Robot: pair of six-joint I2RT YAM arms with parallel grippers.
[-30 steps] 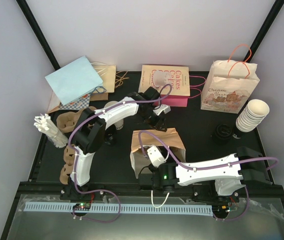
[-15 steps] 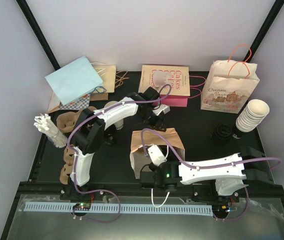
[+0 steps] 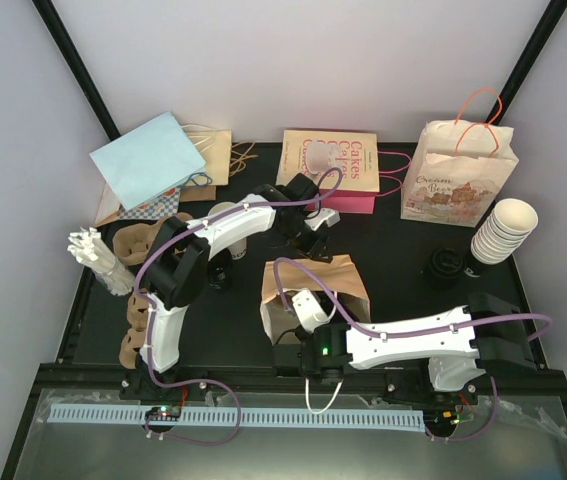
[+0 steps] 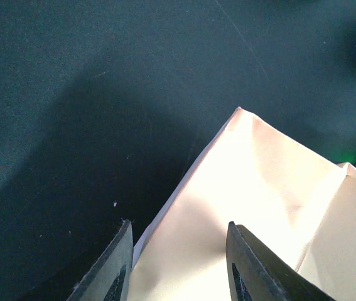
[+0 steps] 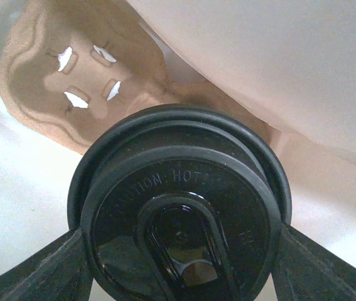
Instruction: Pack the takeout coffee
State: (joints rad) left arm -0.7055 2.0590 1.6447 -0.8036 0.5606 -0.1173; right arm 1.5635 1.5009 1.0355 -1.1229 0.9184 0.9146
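Starting at left: found the left hand [image 4: 178,273] with fingers apart, straddling the upper edge of the paper bag [image 4: 259,182], one finger outside over the dark table [image 4: 71,94], the other inside; could make out no pinch on the paper. Moving right, into the bag: noted a brown pulp carrier [image 5: 71,75] deeper in, partly hidden behind the takeout coffee [image 5: 184,207]. Located the coffee in the bag's mouth, clamped in the right hand [image 5: 181,251], fingers bearing on opposite sides at the rim of the black lid [image 5: 134,188]; cup wall hidden under the lid, so cannot tell fill level. Judged handling: light if empty, top-heavy and prone to slosh if full; thin paper wall likely to buckle under a hard squeeze; smooth plastic lid liable to slip or pop off. Best taken just under the rolled rim, where stiffest, with modest force, kept upright and seated straight down into a carrier well. Farthest right, well apart: a stack of nested cups [image 3: 505,230], not part of this step.
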